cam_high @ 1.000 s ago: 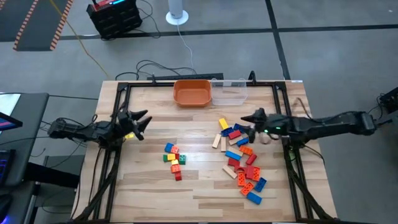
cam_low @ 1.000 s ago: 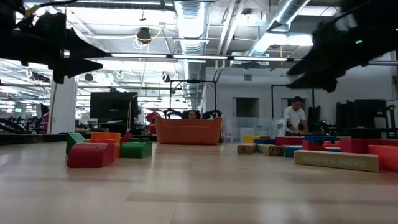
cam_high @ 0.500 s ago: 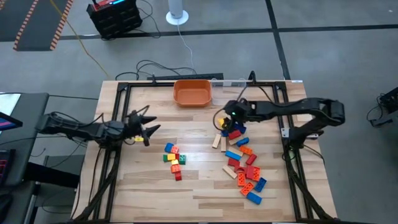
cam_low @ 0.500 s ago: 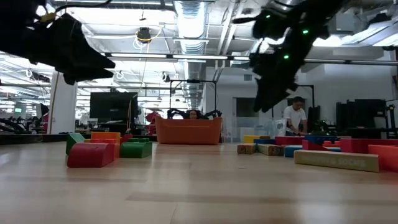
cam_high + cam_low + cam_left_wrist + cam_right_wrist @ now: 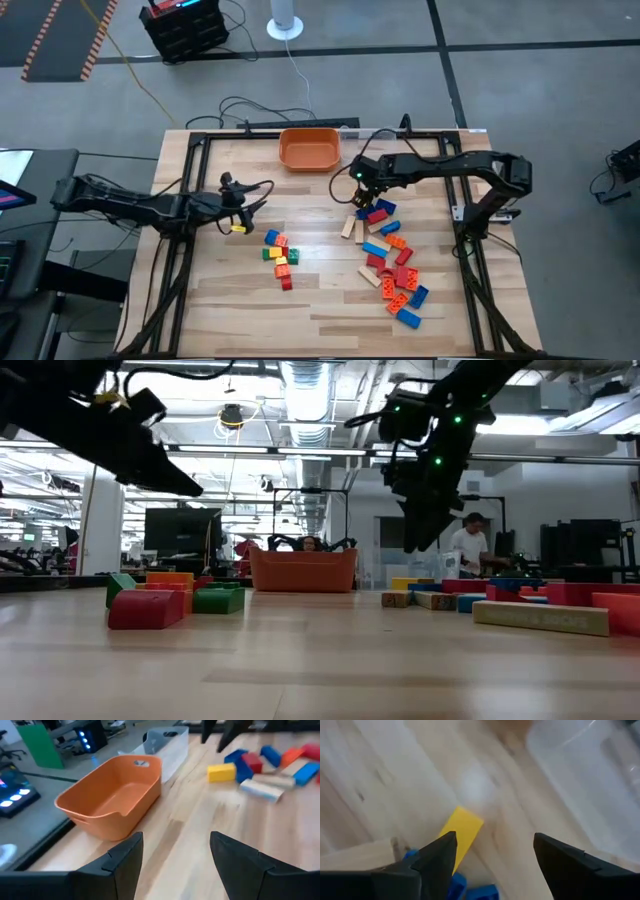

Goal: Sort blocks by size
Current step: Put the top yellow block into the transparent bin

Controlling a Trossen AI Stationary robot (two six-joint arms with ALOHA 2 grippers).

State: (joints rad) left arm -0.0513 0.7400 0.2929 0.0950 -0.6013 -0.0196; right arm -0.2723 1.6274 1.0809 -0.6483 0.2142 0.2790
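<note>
The blocks lie in two groups on the wooden table: a small cluster (image 5: 279,256) left of the middle and a longer spread (image 5: 388,255) on the right. My right gripper (image 5: 357,195) is open, points down and hovers above the far end of that spread. A yellow block (image 5: 463,833) lies flat on the table below, between its fingers. The low view shows this gripper (image 5: 412,543) clear of the table. My left gripper (image 5: 254,206) is open and empty above bare table left of the small cluster. It faces the orange bowl (image 5: 112,797).
The orange bowl (image 5: 309,148) and a clear plastic container (image 5: 372,143) stand side by side at the table's far edge. There is bare wood between the two block groups and along the near edge. A person (image 5: 468,555) stands in the room beyond the table.
My right gripper has swung from the table's right side toward the left and far edge, tipped to point down, and now hangs over the yellow block. My left gripper has moved toward the table's right, nearer the small cluster. No block has moved.
</note>
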